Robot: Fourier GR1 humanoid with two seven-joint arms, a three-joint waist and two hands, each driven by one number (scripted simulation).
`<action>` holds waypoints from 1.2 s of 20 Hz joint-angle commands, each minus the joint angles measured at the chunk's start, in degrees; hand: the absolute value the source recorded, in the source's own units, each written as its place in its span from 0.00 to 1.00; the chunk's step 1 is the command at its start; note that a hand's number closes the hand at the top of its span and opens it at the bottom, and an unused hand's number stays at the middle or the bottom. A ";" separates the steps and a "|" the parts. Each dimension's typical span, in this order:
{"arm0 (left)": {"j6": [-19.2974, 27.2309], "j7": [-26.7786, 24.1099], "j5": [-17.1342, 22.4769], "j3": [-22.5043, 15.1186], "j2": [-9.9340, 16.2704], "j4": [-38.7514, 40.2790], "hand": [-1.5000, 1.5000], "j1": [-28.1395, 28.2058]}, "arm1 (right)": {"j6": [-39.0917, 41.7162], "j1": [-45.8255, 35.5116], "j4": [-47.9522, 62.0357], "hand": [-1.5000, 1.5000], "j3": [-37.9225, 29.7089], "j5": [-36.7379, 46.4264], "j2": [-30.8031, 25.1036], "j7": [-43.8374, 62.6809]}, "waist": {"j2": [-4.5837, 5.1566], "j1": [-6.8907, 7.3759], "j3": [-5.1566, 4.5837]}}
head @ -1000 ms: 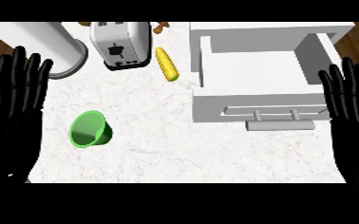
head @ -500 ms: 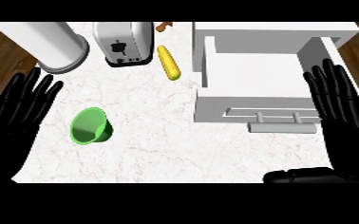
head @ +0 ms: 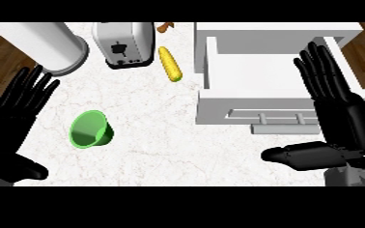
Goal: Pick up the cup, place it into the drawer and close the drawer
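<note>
On counter — one cup, one drawer, perhaps corn — both hands' fingers apart.

The counter looked like pale matt marble, the cup was smooth green plastic, the toaster brushed metal, and the drawer plain matt white.

Toaster beside white canister — corn cob just right.

White marbled counter with kitchen things.
On it lie a green cup standing upright, toaster, corn cob and white canister.
</note>
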 commanded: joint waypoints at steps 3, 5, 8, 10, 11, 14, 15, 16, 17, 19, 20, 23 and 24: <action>-2.48 -4.05 -5.85 0.99 -0.18 8.63 0.00 -0.55 | 1.90 -2.08 1.88 0.00 -2.84 -1.62 -0.91 -0.58 | -0.10 -0.08 0.01; -3.98 -6.33 -6.91 2.56 1.42 16.19 0.00 -4.78 | 1.72 0.08 3.80 0.00 0.36 2.39 0.57 -4.30 | -0.06 -0.21 0.01; -4.55 -13.54 -13.29 0.41 -1.61 19.91 0.00 -1.26 | 1.92 -6.09 1.52 0.00 -3.64 -1.81 -1.90 2.94 | -0.08 -0.14 -0.01; -2.83 -17.76 -18.57 -0.11 -1.86 26.89 0.00 -4.25 | 2.57 -6.90 6.21 0.00 -2.21 -0.19 -0.86 -1.95 | 0.04 -0.19 -0.02; -4.18 -21.63 -19.69 1.15 -0.58 29.04 0.00 -2.65 | 3.68 -1.45 3.04 0.00 -4.21 -1.92 -1.55 -3.58 | -0.01 -0.42 -0.02; -5.35 -24.01 -21.42 1.38 1.17 36.82 0.00 -7.09 | 3.37 -6.05 7.59 0.00 -5.67 -1.07 -2.06 -3.91 | 0.00 -0.25 -0.01; -3.55 -26.63 -24.00 1.06 0.91 42.22 0.00 -11.23 | 2.64 -3.21 1.40 0.00 -3.02 -0.47 -0.99 -0.47 | 0.00 -0.66 -0.04; -7.33 -33.90 -25.50 2.09 3.45 45.92 0.00 -6.80 | 1.96 -7.25 5.86 0.00 -2.95 0.11 -0.81 -0.60 | 0.19 -0.53 -0.10; -5.82 -34.66 -26.41 1.32 1.71 49.04 0.00 -8.62 | 2.69 -6.78 4.58 0.00 -4.15 -1.58 -1.12 -0.89 | 0.10 -0.59 -0.07; -5.05 -36.99 -28.26 1.59 3.31 52.51 0.00 -10.49 | 2.91 -5.54 1.84 0.00 -3.34 -1.65 -1.05 1.96 | -0.01 -0.48 -0.04; -7.28 -38.94 -28.01 2.81 5.58 59.67 0.00 -13.85 | 2.70 -6.11 2.32 0.00 -4.23 -2.06 -1.18 1.07 | 0.13 -0.89 -0.09; -3.16 -43.73 -31.48 0.76 3.51 63.32 0.00 -15.34 | 4.09 -4.25 1.87 0.00 -6.21 -2.77 -2.39 0.42 | 0.03 -0.60 -0.04; -2.34 -45.67 -32.69 -0.21 2.36 65.28 0.00 -15.86 | 0.61 -8.52 5.84 0.00 -2.01 2.22 0.35 0.66 | 0.13 -0.50 -0.08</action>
